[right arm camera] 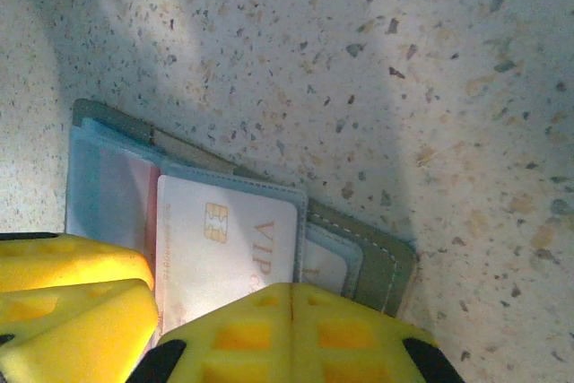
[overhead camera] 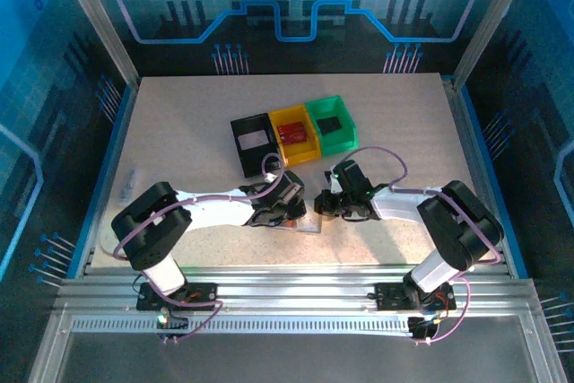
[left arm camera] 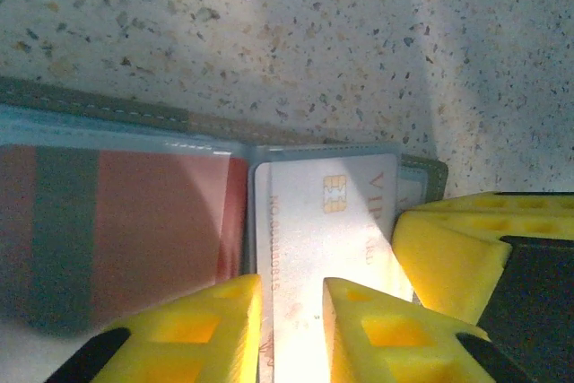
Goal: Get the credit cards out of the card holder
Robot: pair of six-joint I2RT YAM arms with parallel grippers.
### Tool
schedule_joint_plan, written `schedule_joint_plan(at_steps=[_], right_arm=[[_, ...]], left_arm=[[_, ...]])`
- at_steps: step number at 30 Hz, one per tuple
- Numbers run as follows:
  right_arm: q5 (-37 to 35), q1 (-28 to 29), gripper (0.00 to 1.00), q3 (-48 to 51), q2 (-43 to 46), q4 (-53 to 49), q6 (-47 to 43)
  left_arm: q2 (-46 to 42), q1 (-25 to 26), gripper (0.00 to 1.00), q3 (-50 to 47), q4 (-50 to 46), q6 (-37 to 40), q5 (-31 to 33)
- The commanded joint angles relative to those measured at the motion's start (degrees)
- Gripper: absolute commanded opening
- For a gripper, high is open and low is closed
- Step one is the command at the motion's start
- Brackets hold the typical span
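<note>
Operator: Table (overhead camera: 179, 132) first. What stands on it?

Observer: It has a pale speckled top. Three bins (overhead camera: 294, 134) sit in a row toward the back: black, yellow, green. Both arms reach inward and meet near the front middle.

Operator: And the card holder?

Observer: The card holder (right arm camera: 377, 262) lies open and flat on the table, right under the two grippers and nearer the front than the bins. A reddish card (left arm camera: 152, 221) sits inside one see-through sleeve. A white card (left arm camera: 314, 213) with a chip lies at the neighbouring sleeve; I cannot tell how far in it is.

Operator: Fingers?

Observer: The left gripper (left arm camera: 291, 289) has its fingers a narrow gap apart over the white card, whose face shows in the gap. Whether they grip it, I cannot tell. The right gripper (right arm camera: 291, 298) has its fingers pressed together, with the tips on that card's edge, just beside the left ones.
</note>
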State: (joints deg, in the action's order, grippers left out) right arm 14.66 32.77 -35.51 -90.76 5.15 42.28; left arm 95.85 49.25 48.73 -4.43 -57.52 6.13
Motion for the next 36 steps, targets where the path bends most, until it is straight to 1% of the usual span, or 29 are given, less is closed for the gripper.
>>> schedule_joint_plan(at_steps=[1, 8, 15, 20, 36], right_arm=[[-0.9, -0.2, 0.00, 2.4, -2.2, -3.4, 0.5], [-0.9, -0.2, 0.00, 2.7, -2.4, -3.3, 0.4], [-0.9, -0.2, 0.00, 3.2, -2.4, -2.9, 0.5], [-0.8, -0.3, 0.00, 3.3, -2.4, -2.8, 0.8], [-0.8, -0.2, 0.00, 3.9, -2.1, -2.7, 0.7]], left_arm=[[0.7, 0.1, 0.23, 0.5, 1.0, -1.1, -0.4], [0.1, 0.1, 0.22, -1.1, 1.5, -1.5, 0.0], [-0.4, 0.5, 0.25, -1.1, -0.2, -0.6, 1.2], [0.6, 1.0, 0.25, -0.7, 0.2, -0.9, 0.6], [0.0, 1.3, 0.26, -0.5, -2.3, 0.4, 2.1]])
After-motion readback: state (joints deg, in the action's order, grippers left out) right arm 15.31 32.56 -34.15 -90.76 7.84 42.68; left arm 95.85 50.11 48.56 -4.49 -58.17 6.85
